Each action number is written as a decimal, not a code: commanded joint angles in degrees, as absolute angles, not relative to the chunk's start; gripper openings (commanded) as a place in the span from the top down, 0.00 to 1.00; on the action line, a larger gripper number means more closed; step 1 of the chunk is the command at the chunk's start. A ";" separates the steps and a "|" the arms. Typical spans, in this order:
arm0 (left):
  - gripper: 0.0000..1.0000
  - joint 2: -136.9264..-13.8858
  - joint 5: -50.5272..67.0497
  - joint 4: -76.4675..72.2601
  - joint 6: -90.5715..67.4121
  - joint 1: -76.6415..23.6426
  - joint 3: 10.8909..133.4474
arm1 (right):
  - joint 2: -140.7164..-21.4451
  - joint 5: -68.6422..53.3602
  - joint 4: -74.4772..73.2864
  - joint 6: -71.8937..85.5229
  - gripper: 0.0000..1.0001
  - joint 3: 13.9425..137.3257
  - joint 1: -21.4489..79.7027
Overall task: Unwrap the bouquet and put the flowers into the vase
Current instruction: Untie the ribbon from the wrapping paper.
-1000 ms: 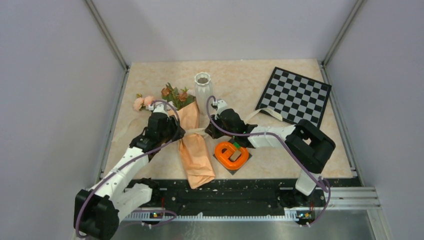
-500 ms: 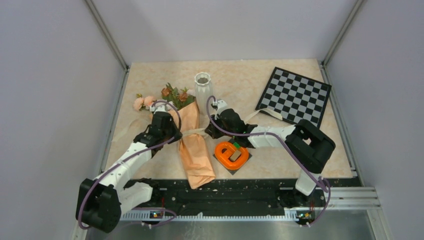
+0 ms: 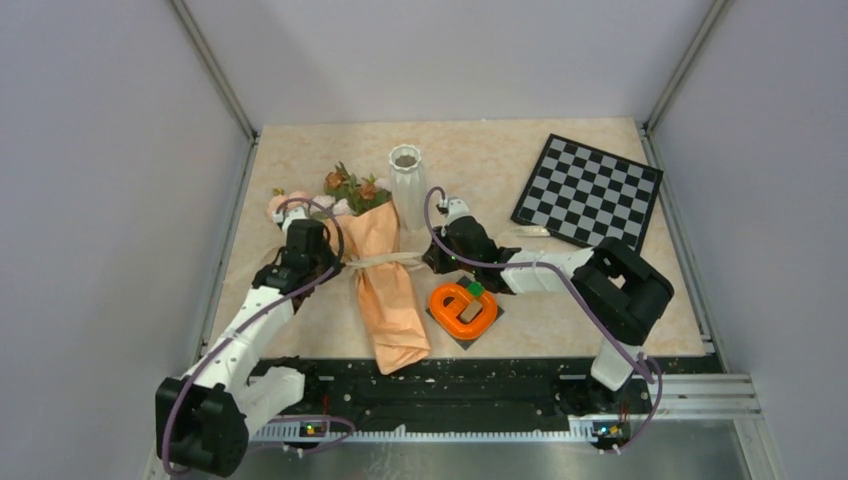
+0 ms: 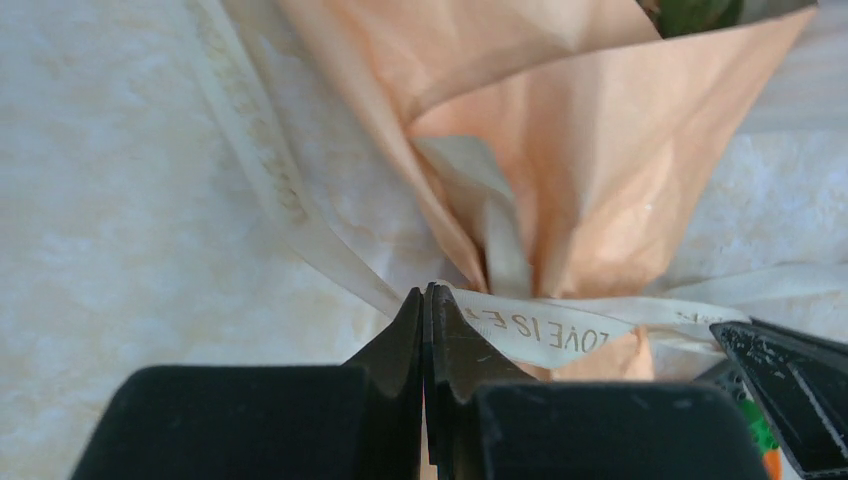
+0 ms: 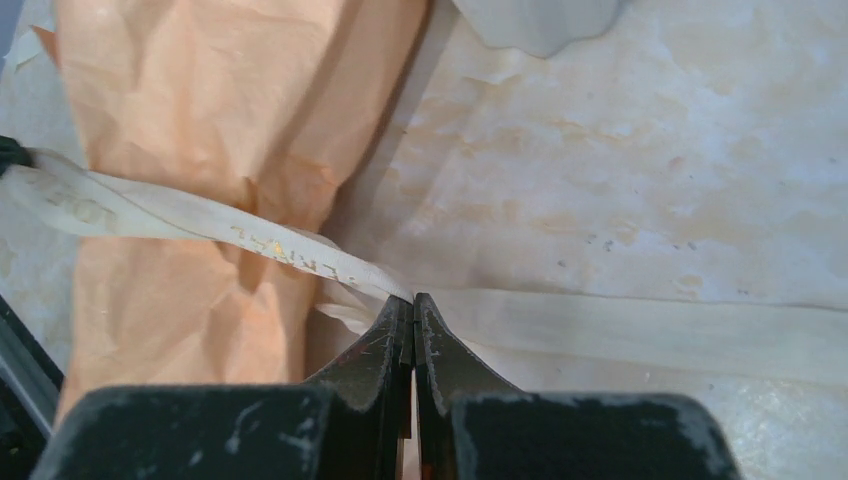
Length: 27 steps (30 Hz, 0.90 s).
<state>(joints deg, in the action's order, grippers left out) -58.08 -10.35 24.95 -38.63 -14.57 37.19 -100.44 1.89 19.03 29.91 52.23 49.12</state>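
Bouquet (image 3: 388,295) lies on the counter (image 3: 500,160) between my two claws, its long axis running near to far, with the flowers (image 3: 350,188) at the far end just left of the vase (image 3: 405,175). The ribbon (image 3: 385,260) crosses it at the waist. My left claw (image 4: 425,300) is pinching the ribbon's left end and my right claw (image 5: 412,305) the right end. As I judge it, the tie loosens only if I draw them outward, across the wrap.

Bare table (image 3: 480,150) lies between the vase (image 3: 405,175) and the chessboard (image 3: 588,190), but the bouquet (image 3: 385,290) is boxed in by the left gripper (image 4: 425,300) and right gripper (image 5: 412,305) pinching the ribbon (image 4: 560,335) across it, with the orange ring (image 3: 443,305) just beside.
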 commanded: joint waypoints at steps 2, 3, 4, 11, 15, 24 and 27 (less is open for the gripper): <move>0.99 -54.40 -8.22 25.42 -39.64 -7.58 37.78 | -97.86 3.73 19.43 33.08 1.00 49.99 47.32; 1.00 -54.04 -7.28 25.10 -39.98 -6.16 37.02 | -97.86 3.76 19.54 33.38 1.00 49.60 47.29; 1.00 -53.66 -7.01 24.60 -40.30 -5.07 36.17 | -97.82 4.03 19.62 33.59 1.00 49.24 47.29; 0.96 -52.40 -3.03 20.76 -44.37 -0.41 29.23 | -98.08 3.77 20.04 34.15 1.00 48.14 47.29; 0.85 -51.16 -2.99 21.43 -44.95 -0.37 28.23 | -98.09 1.27 21.63 33.40 1.00 47.47 47.27; 0.16 -43.70 2.91 19.82 -36.92 -0.35 29.41 | -98.37 -0.53 22.89 32.46 1.00 47.88 47.24; 0.21 -44.56 6.62 18.77 -33.00 -1.73 30.67 | -98.46 -1.36 23.02 32.40 1.00 48.07 47.28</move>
